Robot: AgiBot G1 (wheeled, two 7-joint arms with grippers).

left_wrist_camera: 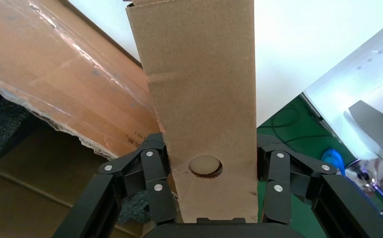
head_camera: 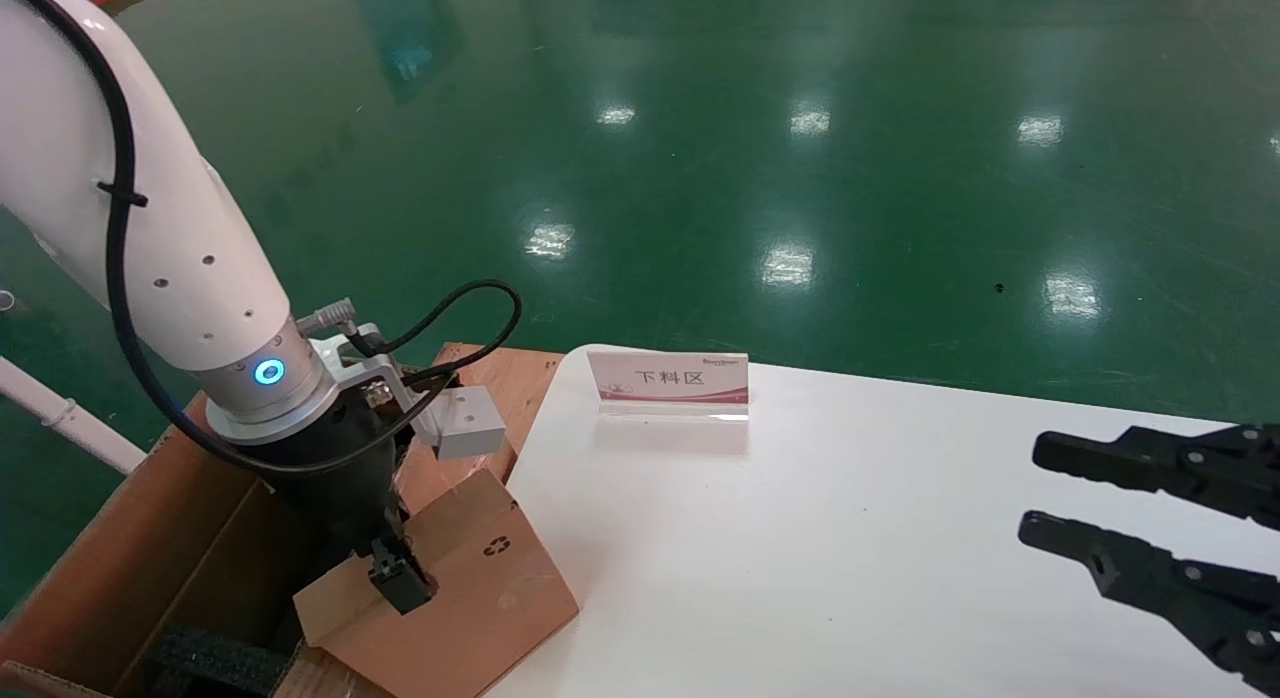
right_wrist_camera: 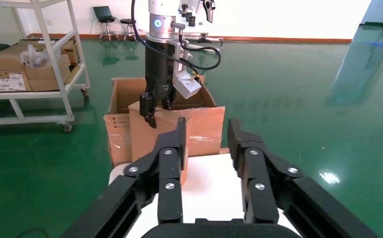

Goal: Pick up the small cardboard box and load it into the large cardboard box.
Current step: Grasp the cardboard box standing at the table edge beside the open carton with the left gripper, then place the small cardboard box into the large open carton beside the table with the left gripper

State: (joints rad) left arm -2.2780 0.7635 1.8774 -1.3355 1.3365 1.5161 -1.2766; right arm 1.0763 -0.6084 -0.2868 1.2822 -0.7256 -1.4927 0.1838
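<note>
The small cardboard box (head_camera: 480, 598) is a slim orange-brown carton with a black recycling mark. It hangs tilted over the seam between the large cardboard box (head_camera: 120, 548) and the white table. My left gripper (head_camera: 400, 578) is shut on its upper edge. In the left wrist view the fingers (left_wrist_camera: 154, 168) press both broad faces, and the small cardboard box's pale narrow edge (left_wrist_camera: 204, 89) with its round hole faces the camera. The large cardboard box's taped flap (left_wrist_camera: 55, 74) lies just beside it. My right gripper (head_camera: 1035, 493) hovers open and empty over the table's right side.
Black foam (head_camera: 215, 663) lies inside the large box. A white sign with red print (head_camera: 668, 383) stands at the white table's (head_camera: 850, 558) far edge. Green floor surrounds everything. In the right wrist view a shelf cart (right_wrist_camera: 30, 64) with cartons stands behind the large box.
</note>
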